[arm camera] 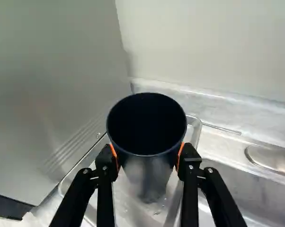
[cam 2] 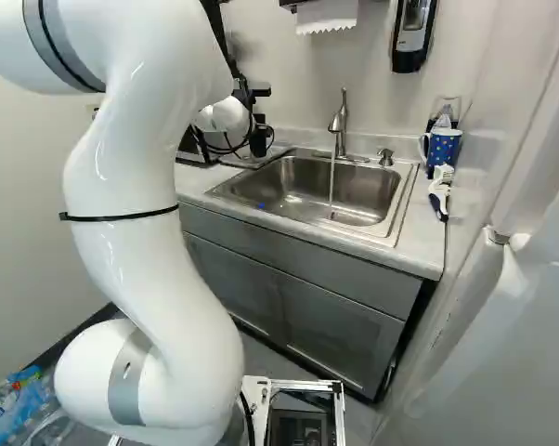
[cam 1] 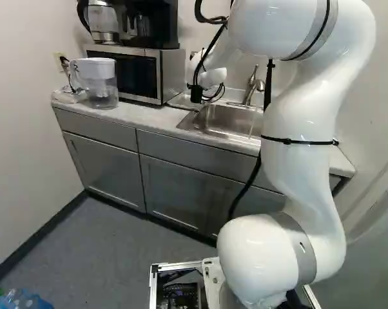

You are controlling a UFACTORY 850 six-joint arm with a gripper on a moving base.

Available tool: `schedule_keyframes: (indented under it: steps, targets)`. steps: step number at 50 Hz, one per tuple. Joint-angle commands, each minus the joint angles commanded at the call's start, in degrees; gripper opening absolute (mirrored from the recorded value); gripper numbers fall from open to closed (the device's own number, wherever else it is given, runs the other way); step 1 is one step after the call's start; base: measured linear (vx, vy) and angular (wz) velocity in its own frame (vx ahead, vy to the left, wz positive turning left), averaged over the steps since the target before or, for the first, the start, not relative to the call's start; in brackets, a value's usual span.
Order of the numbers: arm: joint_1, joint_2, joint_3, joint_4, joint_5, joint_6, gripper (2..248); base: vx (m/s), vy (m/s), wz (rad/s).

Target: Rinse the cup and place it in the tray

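Holding the dark cup [arm camera: 146, 125] from both sides in the pincer [arm camera: 147, 155], over the tray [arm camera: 133, 215], near the back edge of the bench [cam 1: 142, 116]; lower level, clear of the rim; release once settled.

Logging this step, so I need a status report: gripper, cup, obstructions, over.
Gripper shut on dark cup. Cup mouth-up over metal tray, contact unclear. Nothing seen blocking; microwave close beside. Faucet running into sink.
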Motion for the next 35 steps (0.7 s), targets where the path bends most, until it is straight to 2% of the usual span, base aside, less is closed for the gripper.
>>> schedule_keyframes:
  steps: [8,9,14,15,19,20,24,25,35]
  targets:
    - [0.0,-0.17,0.05,0.0,0.0,0.0,126,0.0,0.0,0.0]
    - [0.0,-0.17,0.05,0.0,0.0,0.0,139,0.0,0.0,0.0]
    - [0.0,-0.17,0.05,0.0,0.0,0.0,139,0.0,0.0,0.0]
    - [0.0,-0.17,0.05,0.0,0.0,0.0,171,0.0,0.0,0.0]
    - [0.0,-0.17,0.05,0.0,0.0,0.0,171,0.0,0.0,0.0]
    - [0.0,-0.17,0.05,0.0,0.0,0.0,205,0.0,0.0,0.0]
    - [0.0,-0.17,0.05,0.0,0.0,0.0,205,0.0,0.0,0.0]
    - [0.0,-0.17,0.05,0.0,0.0,0.0,241,0.0,0.0,0.0]
    - [0.0,-0.17,0.05,0.0,0.0,0.0,247,0.0,0.0,0.0]
